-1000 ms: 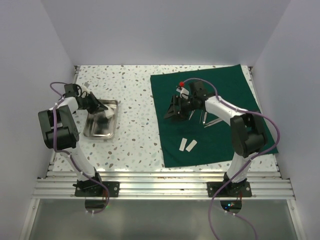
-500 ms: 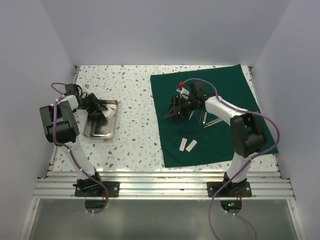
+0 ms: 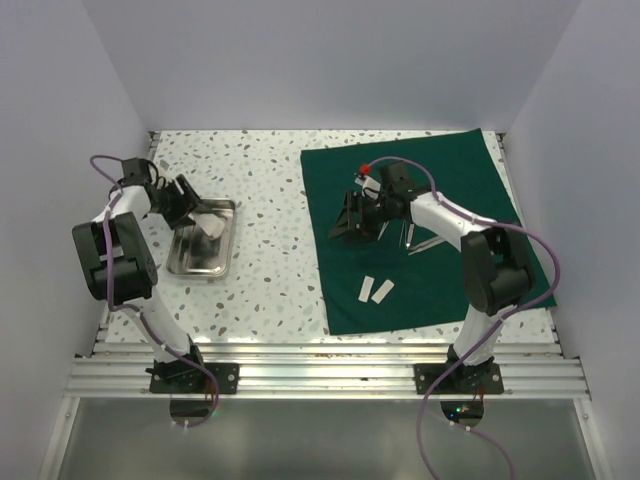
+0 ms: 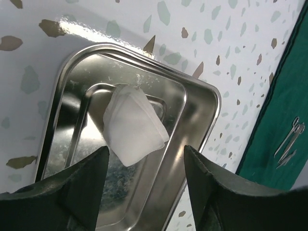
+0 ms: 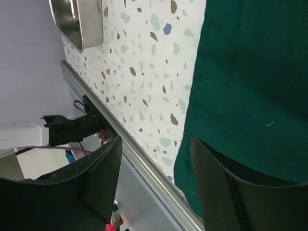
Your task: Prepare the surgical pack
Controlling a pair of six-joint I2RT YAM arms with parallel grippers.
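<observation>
Gauze [image 4: 134, 126] in steel tray [image 4: 203, 120], L gripper [image 4: 145, 153] jaws apart just above.

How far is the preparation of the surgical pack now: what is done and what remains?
Done: one white folded gauze piece lies in the small shiny steel tray. In hand: nothing; the left gripper hangs open above that tray and the right gripper is open over the dark green cloth drape. Left: two white gauze pieces and the steel scissor-like instruments lie on the drape, not in the tray.
</observation>
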